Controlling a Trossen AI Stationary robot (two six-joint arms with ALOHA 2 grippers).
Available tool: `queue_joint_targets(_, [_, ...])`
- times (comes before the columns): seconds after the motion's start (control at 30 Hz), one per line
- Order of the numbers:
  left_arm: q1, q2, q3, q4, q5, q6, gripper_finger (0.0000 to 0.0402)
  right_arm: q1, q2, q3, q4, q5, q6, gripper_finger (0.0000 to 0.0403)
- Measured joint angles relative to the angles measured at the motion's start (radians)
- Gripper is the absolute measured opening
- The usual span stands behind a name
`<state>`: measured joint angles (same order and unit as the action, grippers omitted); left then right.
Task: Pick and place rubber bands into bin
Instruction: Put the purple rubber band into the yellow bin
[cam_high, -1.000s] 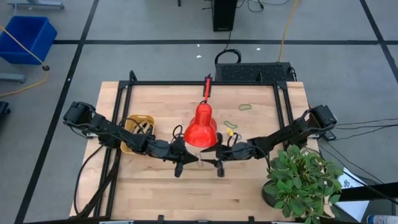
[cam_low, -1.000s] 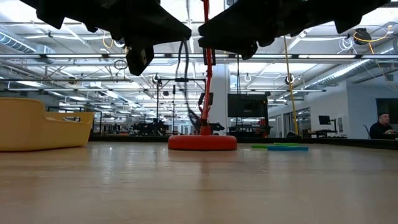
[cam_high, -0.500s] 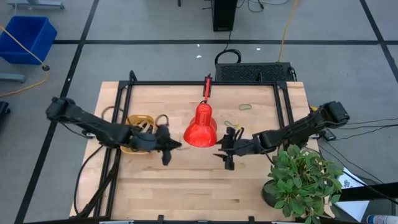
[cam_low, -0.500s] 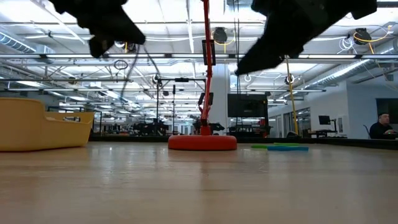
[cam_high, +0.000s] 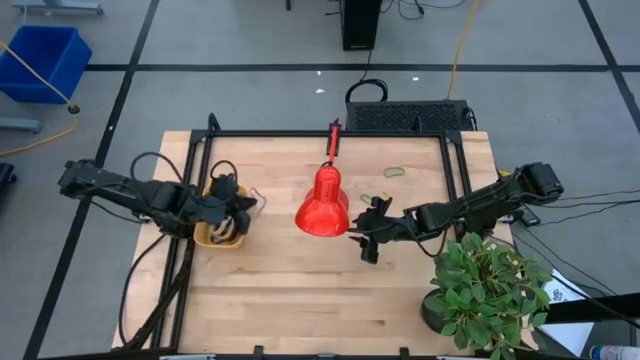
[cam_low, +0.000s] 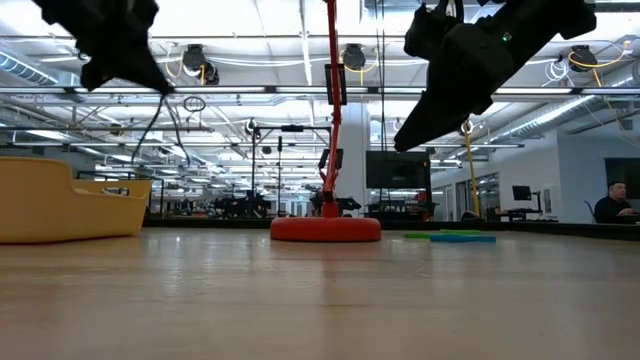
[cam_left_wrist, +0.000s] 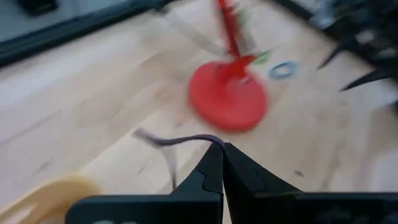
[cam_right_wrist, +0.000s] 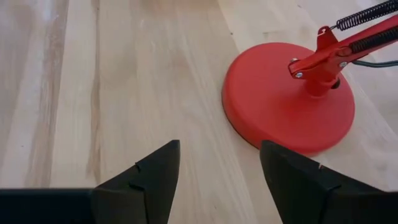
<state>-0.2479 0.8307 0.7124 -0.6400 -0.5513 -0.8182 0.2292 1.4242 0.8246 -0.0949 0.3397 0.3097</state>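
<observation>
The yellow-orange bin stands at the table's left, and my left gripper hovers over its right edge, shut on a thin dark rubber band. In the low view this gripper is high at the left. My right gripper hangs open above the table just right of the red lamp, with nothing between its fingers. More rubber bands lie flat on the table: a green one and a blue one beyond the lamp. My left gripper pinches the dark rubber band between the very tips of its two shut fingers. The fingers slant down from the table's left side. The band is lifted clear and trails slack from the tips as a loose loop.
The lamp's round red base sits close ahead of my right gripper. A potted plant fills the near right corner. A blue ring lies by the lamp. A black frame edges the table. A blue crate stands on the floor.
My left gripper has drawn back from the table's middle toward its left edge, rising and tipping down, and carried the dark band to the bin. My right gripper has pulled away from that meeting point toward the lamp and the right edge, also tipping down.
</observation>
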Motion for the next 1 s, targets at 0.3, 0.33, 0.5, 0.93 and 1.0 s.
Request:
queue_joint_targets(0.3, [0.051,0.001,0.02,-0.329,0.058,-0.239,0.0001,-0.001,0.0,0.0,0.0,0.0,-0.004,0.0219])
queue_joint_targets(0.33, [0.054,0.0,0.041,-0.365,0.061,-0.251,0.0,-0.001,0.0,0.0,0.0,0.0,-0.005,0.0219])
queue_joint_targets(0.5, [0.082,0.021,0.146,-0.568,0.101,-0.327,0.0,-0.008,0.0,0.0,0.0,0.0,-0.007,0.0214])
queue_joint_targets(0.93, [0.134,0.217,0.137,-0.72,0.288,-0.383,0.0001,-0.038,0.001,0.0,-0.022,-0.001,-0.008,0.0213])
queue_joint_targets(1.0, [0.141,0.242,0.122,-0.724,0.304,-0.369,0.0002,-0.038,0.001,0.0,-0.028,-0.001,-0.007,0.0213])
